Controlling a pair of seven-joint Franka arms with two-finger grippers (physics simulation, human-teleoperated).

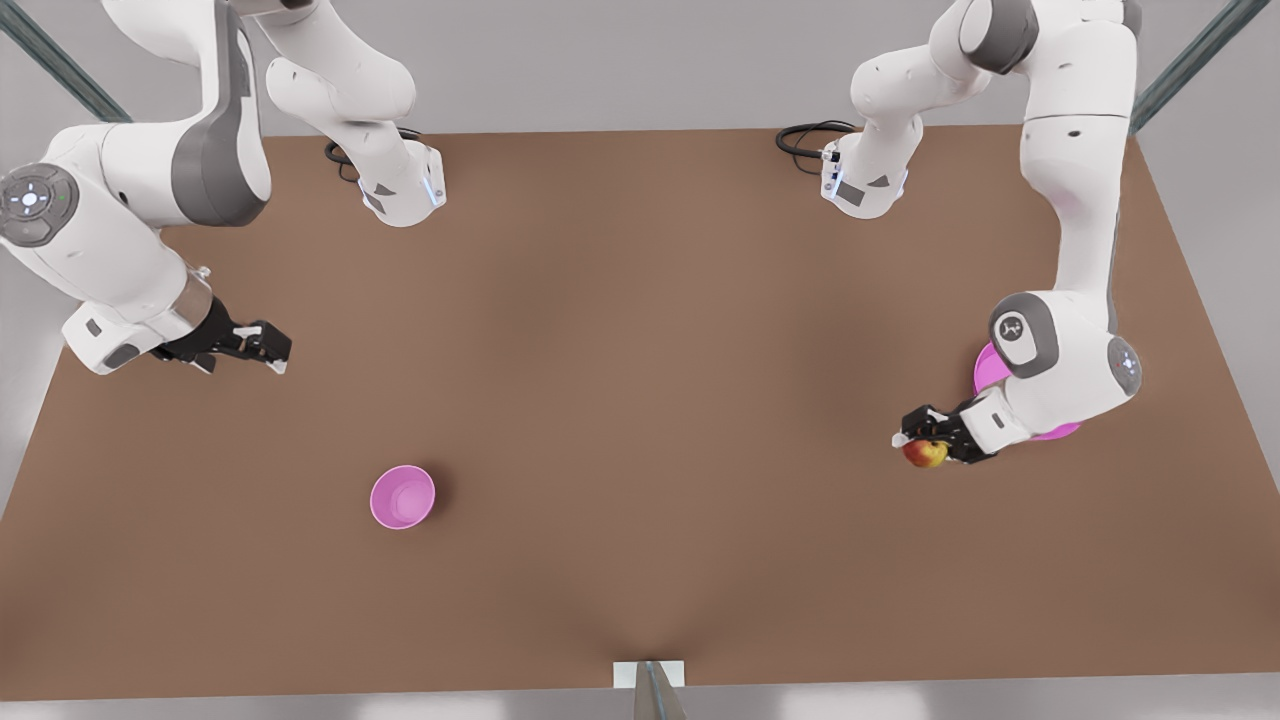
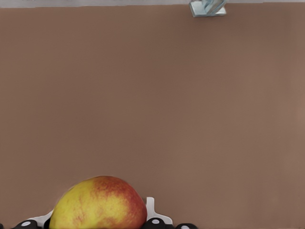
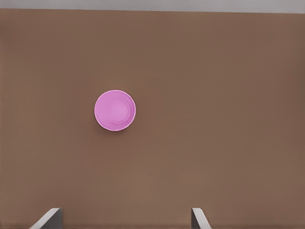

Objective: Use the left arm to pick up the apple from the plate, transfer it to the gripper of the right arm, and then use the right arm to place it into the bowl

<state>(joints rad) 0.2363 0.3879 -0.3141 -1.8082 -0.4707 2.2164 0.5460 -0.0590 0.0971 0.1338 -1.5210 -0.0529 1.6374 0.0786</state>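
Observation:
The red-and-yellow apple [image 1: 925, 453] is held above the brown table at the front view's right, with my left gripper [image 1: 926, 438] shut on it. In the left wrist view the apple [image 2: 97, 204] sits between the fingers [image 2: 151, 209]. Just behind that gripper lies the magenta plate [image 1: 985, 368], mostly hidden by the arm. The small pink bowl [image 1: 402, 496] stands upright and empty toward the front view's left. My right gripper [image 1: 268, 350] hovers open behind the bowl, far from the apple. In the right wrist view the bowl [image 3: 115, 110] lies ahead of the spread fingertips [image 3: 199, 217].
A small metal bracket [image 1: 648, 675] sits at the table's near edge, also seen as the bracket [image 2: 207, 8] in the left wrist view. Black cables [image 1: 805, 135] coil by the arm bases at the far edge. Bare brown tabletop [image 1: 640, 400] spans the space between the arms.

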